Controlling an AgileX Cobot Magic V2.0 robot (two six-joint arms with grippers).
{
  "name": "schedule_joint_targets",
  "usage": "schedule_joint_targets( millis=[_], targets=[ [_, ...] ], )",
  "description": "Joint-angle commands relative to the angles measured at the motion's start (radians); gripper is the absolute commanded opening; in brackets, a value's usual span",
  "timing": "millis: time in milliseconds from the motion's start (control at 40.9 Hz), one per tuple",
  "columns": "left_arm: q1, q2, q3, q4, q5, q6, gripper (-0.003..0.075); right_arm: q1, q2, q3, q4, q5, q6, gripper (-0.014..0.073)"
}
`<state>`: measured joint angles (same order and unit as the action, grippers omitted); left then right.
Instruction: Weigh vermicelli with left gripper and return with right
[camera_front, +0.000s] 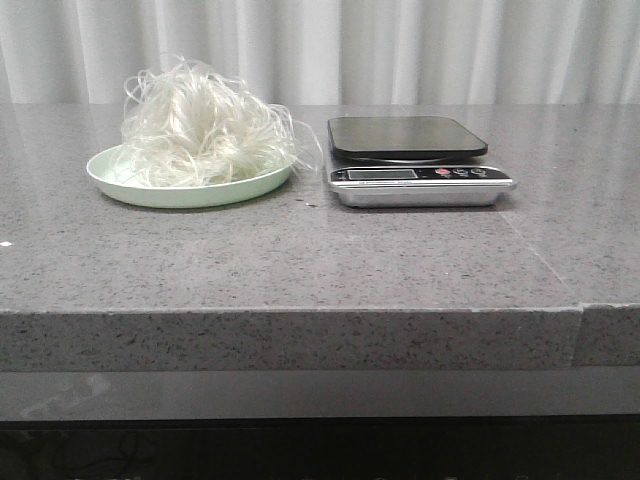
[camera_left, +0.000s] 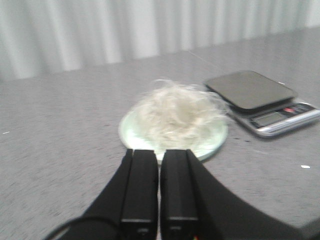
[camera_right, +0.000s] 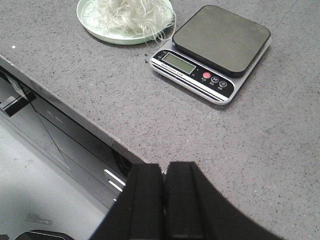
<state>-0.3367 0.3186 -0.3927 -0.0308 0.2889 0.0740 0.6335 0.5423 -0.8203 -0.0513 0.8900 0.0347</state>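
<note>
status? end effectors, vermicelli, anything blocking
Left end effector shut, empty, short of plate. Right end effector shut, empty, near table edge. Vermicelli on plate, scale bare. Nothing between them.

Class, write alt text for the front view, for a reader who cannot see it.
A fluffy clump of white vermicelli sits piled on a pale green plate on a grey speckled countertop. Just to its right stands a digital kitchen scale with an empty dark platform. Pale curtains hang behind; no gripper is visible.

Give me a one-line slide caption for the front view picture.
Vermicelli heaped on a pale green plate, beside an empty kitchen scale on a grey stone counter.
</note>
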Motion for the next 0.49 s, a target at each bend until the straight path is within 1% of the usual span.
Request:
schedule_joint_targets(
  millis=[0,73,220,318,342,367,416,465],
  targets=[
    [0.075,-0.104,0.092,-0.003,-0.155,-0.011,0.0146,-0.004,0.001,-0.022,-0.017,-0.059,0.000,0.0159],
    [0.133,-0.189,0.179,-0.003,-0.178,-0.011,0.0146,-0.004,0.001,-0.022,-0.017,-0.059,0.000,0.0159],
    [0.218,-0.306,0.301,-0.007,-0.208,-0.011,0.0146,-0.004,0.001,-0.022,-0.017,-0.059,0.000,0.0159],
    [0.240,-0.346,0.356,-0.007,-0.253,-0.011,0.0146,-0.004,0.001,-0.022,-0.017,-0.059,0.000,0.0159],
    [0.242,-0.343,0.394,-0.007,-0.319,-0.011,0.0146,-0.004,0.001,-0.022,-0.017,-0.059,0.000,0.0159],
    [0.242,-0.343,0.403,-0.007,-0.335,-0.011,0.0146,-0.004,0.001,-0.022,-0.017,-0.059,0.000,0.0159],
    [0.242,-0.343,0.401,-0.007,-0.324,-0.011,0.0146,-0.004,0.001,-0.022,-0.017,-0.058,0.000,0.0159],
    [0.244,-0.343,0.401,-0.004,-0.345,-0.011,0.0146,-0.004,0.001,-0.022,-0.017,-0.059,0.000,0.0159]
  ],
)
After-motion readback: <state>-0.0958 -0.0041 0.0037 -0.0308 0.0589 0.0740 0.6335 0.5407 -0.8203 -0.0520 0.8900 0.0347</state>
